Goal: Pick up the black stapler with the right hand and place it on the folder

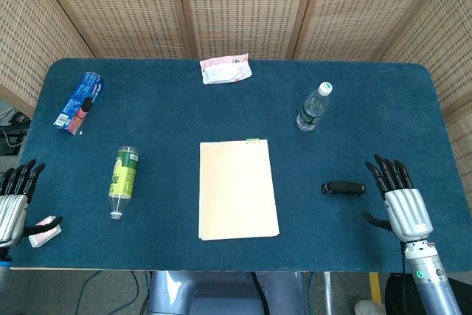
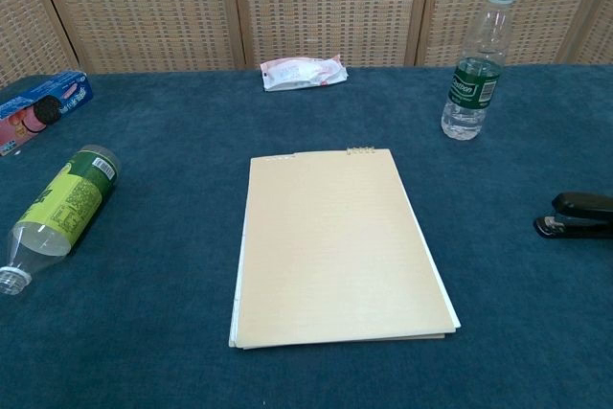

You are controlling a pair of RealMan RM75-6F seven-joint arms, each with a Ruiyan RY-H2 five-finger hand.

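Note:
The black stapler (image 1: 343,188) lies flat on the blue table, right of the tan folder (image 1: 237,189); the chest view shows the stapler (image 2: 578,215) at its right edge and the folder (image 2: 335,246) in the middle. My right hand (image 1: 398,198) hovers near the table's front right, fingers apart and empty, a short gap to the right of the stapler. At the front left corner my left hand (image 1: 15,201) is flat with fingers spread, holding nothing. Neither hand appears in the chest view.
An upright water bottle (image 1: 313,107) stands behind the stapler. A green-labelled bottle (image 1: 123,180) lies left of the folder. A blue cookie pack (image 1: 78,101) sits far left, a pink packet (image 1: 226,68) at the back, and a small pink item (image 1: 46,231) by my left hand.

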